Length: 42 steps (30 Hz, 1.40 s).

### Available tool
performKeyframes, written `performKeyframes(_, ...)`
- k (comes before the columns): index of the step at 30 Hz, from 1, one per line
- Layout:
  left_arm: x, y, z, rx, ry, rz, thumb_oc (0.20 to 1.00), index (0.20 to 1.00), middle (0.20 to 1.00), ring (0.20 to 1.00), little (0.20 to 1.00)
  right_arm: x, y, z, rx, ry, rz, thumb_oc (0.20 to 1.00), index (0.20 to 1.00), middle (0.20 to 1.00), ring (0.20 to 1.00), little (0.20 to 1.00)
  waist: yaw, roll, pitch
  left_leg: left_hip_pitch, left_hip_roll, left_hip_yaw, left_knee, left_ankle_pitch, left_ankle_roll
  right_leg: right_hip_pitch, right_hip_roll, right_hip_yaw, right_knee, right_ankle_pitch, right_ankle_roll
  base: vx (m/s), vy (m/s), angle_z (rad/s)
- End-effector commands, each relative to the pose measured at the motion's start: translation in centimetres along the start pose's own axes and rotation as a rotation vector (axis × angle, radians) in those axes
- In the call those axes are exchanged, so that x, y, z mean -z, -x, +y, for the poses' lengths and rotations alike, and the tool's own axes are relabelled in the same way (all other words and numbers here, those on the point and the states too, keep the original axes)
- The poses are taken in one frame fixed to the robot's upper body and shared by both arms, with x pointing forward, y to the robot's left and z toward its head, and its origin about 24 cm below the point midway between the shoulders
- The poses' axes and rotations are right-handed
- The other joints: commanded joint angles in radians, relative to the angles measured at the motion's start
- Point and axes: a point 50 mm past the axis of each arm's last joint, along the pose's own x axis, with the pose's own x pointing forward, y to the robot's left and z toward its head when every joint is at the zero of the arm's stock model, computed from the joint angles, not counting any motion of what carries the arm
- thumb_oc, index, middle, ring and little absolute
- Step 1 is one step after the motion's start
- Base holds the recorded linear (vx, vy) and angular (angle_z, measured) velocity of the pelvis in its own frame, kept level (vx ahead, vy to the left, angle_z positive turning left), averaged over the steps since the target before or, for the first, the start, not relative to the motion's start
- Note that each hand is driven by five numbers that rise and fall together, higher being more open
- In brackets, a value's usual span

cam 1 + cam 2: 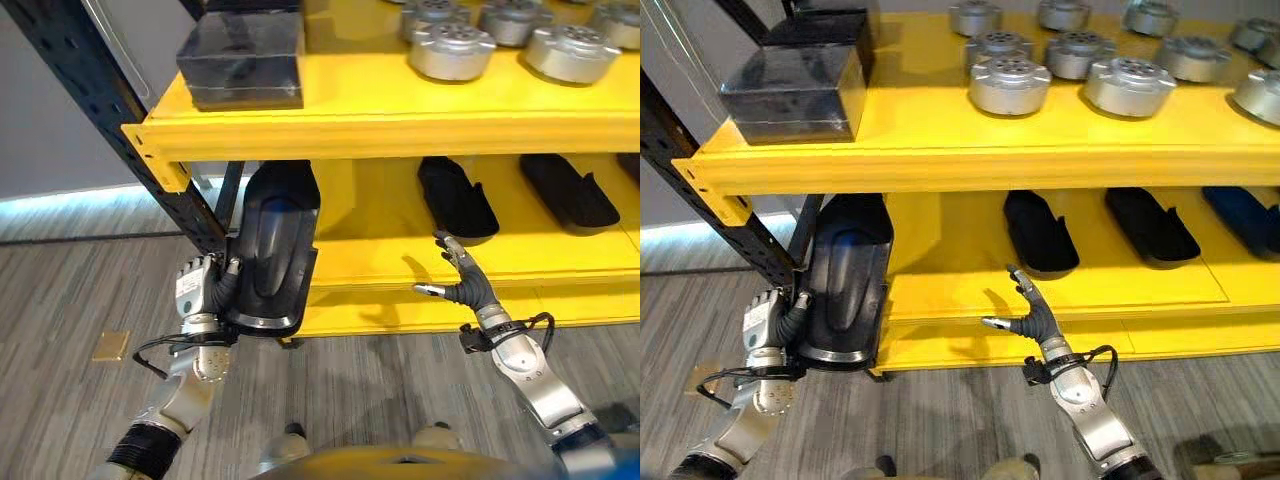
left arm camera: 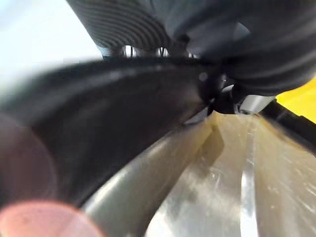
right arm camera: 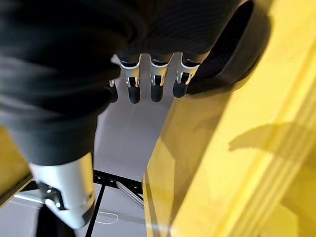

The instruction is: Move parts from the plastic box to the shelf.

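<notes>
A long black curved part (image 1: 275, 250) is held up in my left hand by the left end of the lower yellow shelf (image 1: 370, 262), its top under the upper shelf. My left hand (image 1: 205, 287) is shut on the part's lower left rim; the left wrist view shows the part's dark surface (image 2: 98, 123) very close. My right hand (image 1: 468, 287) hovers open before the lower shelf, its straight fingers (image 3: 155, 81) pointing at a black part (image 1: 457, 197) lying there. It holds nothing.
Another black part (image 1: 568, 190) lies further right on the lower shelf. The upper shelf (image 1: 400, 130) carries several round silver parts (image 1: 452, 50) and a black box (image 1: 243, 60). A dark rack upright (image 1: 150, 150) slants past on the left. Grey plank floor (image 1: 380, 390) lies below.
</notes>
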Motion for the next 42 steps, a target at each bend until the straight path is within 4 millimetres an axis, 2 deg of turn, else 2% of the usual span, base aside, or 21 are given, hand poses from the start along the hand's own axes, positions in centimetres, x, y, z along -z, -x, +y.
performKeyframes(1, -2.9, -1.8, 1.6, -0.117, 0.133, -0.111, 0.2, 0.2, 0.2, 0.2, 0.2, -2.7, -0.5, -1.4, 0.02, 0.07, -0.131, 1.0, 1.0, 1.0, 1.0, 1.0, -0.021, 0.059, 0.003, -0.002, 0.049, 0.028, 0.011, 0.038, 0.023, 0.006, 0.09, -0.054, 0.088, -0.068, -0.027, -0.03, 0.163, 0.2)
performKeyframes(3, -3.1, -1.9, 1.6, -0.114, 0.136, -0.121, 0.2, 0.2, 0.2, 0.2, 0.2, -2.7, -0.5, -1.3, 0.02, 0.067, -0.128, 1.0, 1.0, 1.0, 1.0, 1.0, -0.018, 0.045, 0.011, 0.003, 0.04, 0.041, 0.01, 0.03, 0.034, -0.016, 0.085, -0.052, 0.12, -0.038, -0.018, -0.02, 0.051, -0.03)
performKeyframes(5, -3.3, -2.0, 1.8, -0.126, 0.139, -0.12, 0.2, 0.2, 0.2, 0.2, 0.2, -2.7, -0.7, -1.2, 0.008, 0.061, -0.13, 1.0, 1.0, 1.0, 1.0, 1.0, -0.015, 0.037, 0.016, 0.013, 0.044, 0.04, -0.022, 0.04, 0.027, -0.026, 0.094, -0.037, 0.046, -0.026, -0.01, 0.01, -0.124, -0.14)
performKeyframes(7, -3.3, -1.9, 1.8, -0.136, 0.143, -0.114, 0.2, 0.2, 0.2, 0.2, 0.2, -2.6, -0.7, -1.2, -0.001, 0.071, -0.137, 1.0, 1.0, 1.0, 1.0, 1.0, -0.02, 0.024, 0.025, 0.02, 0.051, 0.033, -0.031, 0.039, 0.018, -0.047, 0.096, -0.01, -0.014, 0.042, 0.007, 0.02, -0.198, -0.18)
performKeyframes(8, -3.3, -2.0, 1.9, -0.138, 0.148, -0.11, 0.2, 0.2, 0.2, 0.2, 0.2, -2.7, -0.7, -1.2, -0.007, 0.072, -0.14, 1.0, 1.0, 1.0, 1.0, 1.0, -0.022, 0.021, 0.025, 0.018, 0.058, 0.035, -0.03, 0.041, 0.014, -0.041, 0.112, 0.001, -0.029, 0.018, 0.012, 0.02, -0.215, -0.14)
performKeyframes(10, -3.2, -2.0, 1.8, -0.143, 0.144, -0.095, 0.2, 0.2, 0.2, 0.2, 0.2, -2.8, -0.8, -1.1, -0.036, 0.072, -0.146, 1.0, 1.0, 1.0, 1.0, 1.0, -0.017, 0.014, 0.023, 0.016, 0.075, 0.04, -0.028, 0.049, 0.004, -0.035, 0.129, -0.012, -0.033, 0.005, -0.001, 0.05, -0.231, 0.08)
performKeyframes(11, -3.0, -1.9, 1.4, -0.128, 0.161, -0.051, 0.2, 0.2, 0.2, 0.2, 0.2, -2.9, -0.9, -1.1, -0.07, 0.095, -0.151, 1.0, 1.0, 1.0, 1.0, 1.0, -0.013, 0.009, 0.015, 0.014, 0.09, 0.034, -0.029, 0.061, -0.013, -0.023, 0.15, -0.016, -0.038, -0.016, -0.017, 0.07, -0.192, 0.04)
performKeyframes(12, -3.0, -1.9, 1.4, -0.127, 0.164, -0.046, 0.2, 0.2, 0.2, 0.2, 0.2, -3.0, -0.9, -1.1, -0.078, 0.095, -0.151, 1.0, 1.0, 1.0, 1.0, 1.0, -0.013, 0.009, 0.015, 0.013, 0.093, 0.033, -0.029, 0.063, -0.016, -0.023, 0.152, -0.016, -0.037, -0.019, -0.02, 0.08, -0.197, -0.08)
performKeyframes(14, -2.8, -1.5, 1.0, -0.129, 0.183, -0.011, 0.2, 0.2, 0.2, 0.2, 0.2, -3.6, -0.7, -1.1, -0.15, 0.12, -0.167, 1.0, 1.0, 1.0, 1.0, 1.0, -0.013, 0.009, 0.012, 0.001, 0.122, 0.023, -0.01, 0.075, -0.037, -0.009, 0.172, -0.018, -0.029, -0.051, -0.048, 0.07, -0.189, -0.15)
performKeyframes(18, -2.6, -1.0, 0.6, -0.127, 0.215, 0.035, 0.2, 0.2, 0.2, 0.2, 0.2, -4.4, -0.6, -0.5, -0.246, 0.174, -0.212, 1.0, 1.0, 1.0, 1.0, 1.0, -0.011, 0.01, 0.016, -0.016, 0.153, 0.013, 0.025, 0.086, -0.053, 0.001, 0.199, -0.022, -0.021, -0.08, -0.083, 0.04, -0.237, -0.2)
performKeyframes(22, -2.3, -0.7, 0.2, -0.136, 0.227, 0.071, 0.2, 0.2, 0.2, 0.2, 0.2, -5.2, -0.7, 0.1, -0.334, 0.209, -0.254, 1.0, 1.0, 1.0, 1.0, 1.0, -0.004, 0.008, 0.024, -0.059, 0.199, 0.001, 0.11, 0.159, -0.074, 0.011, 0.252, -0.032, -0.02, -0.106, -0.129, 0.02, -0.276, -0.03)
performKeyframes(25, -2.4, -0.8, -0.1, -0.134, 0.229, 0.082, 0.2, 0.2, 0.2, 0.2, 0.2, -5.3, -0.6, 0.1, -0.352, 0.201, -0.259, 1.0, 1.0, 1.0, 1.0, 1.0, -0.014, 0.006, 0.023, -0.083, 0.222, 0.05, 0.156, 0.187, -0.084, 0.02, 0.269, -0.064, -0.024, -0.115, -0.145, 0.01, -0.196, 0.18)
performKeyframes(26, -2.6, -0.9, -0.4, -0.127, 0.236, 0.083, 0.2, 0.2, 0.2, 0.2, 0.2, -5.3, -0.5, 0.2, -0.357, 0.196, -0.258, 1.0, 1.0, 1.0, 1.0, 1.0, -0.023, 0.006, 0.021, -0.087, 0.233, 0.086, 0.185, 0.186, -0.102, 0.033, 0.274, -0.081, -0.024, -0.133, -0.144, 0.05, -0.166, 0.4)
performKeyframes(28, -2.8, -0.9, -0.8, -0.11, 0.247, 0.089, 0.2, 0.2, 0.2, 0.2, 0.2, -5.2, -0.4, 0.3, -0.353, 0.194, -0.258, 1.0, 1.0, 1.0, 1.0, 1.0, -0.036, 0.007, 0.022, -0.09, 0.237, 0.155, 0.214, 0.183, -0.103, 0.041, 0.275, -0.116, -0.026, -0.138, -0.147, 0.01, -0.133, 0.87)
performKeyframes(29, -2.8, -0.5, -1.1, -0.103, 0.24, 0.093, 0.2, 0.2, 0.2, 0.2, 0.2, -5.4, -0.4, 0.6, -0.375, 0.139, -0.28, 1.0, 1.0, 1.0, 1.0, 1.0, -0.028, 0.008, 0.03, -0.099, 0.187, 0.158, 0.216, 0.159, -0.068, 0.041, 0.277, -0.122, -0.034, -0.119, -0.147, 0.03, 0.023, 0.8)
performKeyframes(30, -2.8, -0.4, -1.1, -0.101, 0.232, 0.094, 0.2, 0.2, 0.2, 0.2, 0.2, -5.4, -0.3, 1.0, -0.39, 0.068, -0.287, 1.0, 1.0, 1.0, 1.0, 1.0, -0.005, 0.013, 0.04, -0.137, 0.118, 0.098, 0.187, 0.165, -0.055, 0.055, 0.285, -0.095, -0.049, -0.109, -0.139, 0.1, 0.142, 0.52)
performKeyframes(31, -2.5, -0.3, -1.1, -0.102, 0.222, 0.113, 0.2, 0.2, 0.2, 0.2, 0.2, -5.7, -0.3, 1.3, -0.409, 0.021, -0.3, 1.0, 1.0, 1.0, 1.0, 1.0, 0.016, 0.005, 0.041, -0.137, 0.07, 0.033, 0.128, 0.118, -0.031, 0.056, 0.276, -0.064, -0.047, -0.106, -0.129, 0.14, 0.171, 0.0)
performKeyframes(33, -2.1, -0.2, -0.9, -0.11, 0.213, 0.127, 0.2, 0.2, 0.2, 0.2, 0.2, -6.0, -0.1, 1.4, -0.429, -0.016, -0.314, 1.0, 1.0, 1.0, 1.0, 1.0, 0.021, -0.002, 0.032, -0.113, 0.048, 0.004, 0.078, 0.089, -0.015, 0.052, 0.264, -0.051, -0.054, -0.098, -0.121, 0.11, 0.23, -0.3)
performKeyframes(36, -1.6, 0.3, -0.7, -0.103, 0.2, 0.134, 0.2, 0.2, 0.2, 0.2, 0.2, -6.7, 0.5, 1.1, -0.446, -0.042, -0.334, 1.0, 1.0, 1.0, 1.0, 1.0, 0.015, -0.004, 0.008, -0.056, 0.023, -0.006, 0.017, 0.064, -0.002, 0.046, 0.253, -0.039, -0.061, -0.089, -0.103, 0.1, 0.281, -0.29)
performKeyframes(42, -2.4, -0.1, -1.3, -0.07, 0.202, 0.066, 0.2, 0.2, 0.2, 0.2, 0.2, -7.0, 0.2, 1.5, -0.435, -0.061, -0.323, 1.0, 1.0, 1.0, 1.0, 1.0, 0.02, -0.015, 0.001, -0.024, -0.006, 0.023, 0.003, 0.034, 0.031, 0.042, 0.246, -0.056, -0.014, -0.103, -0.089, 0.04, 0.173, 0.04)
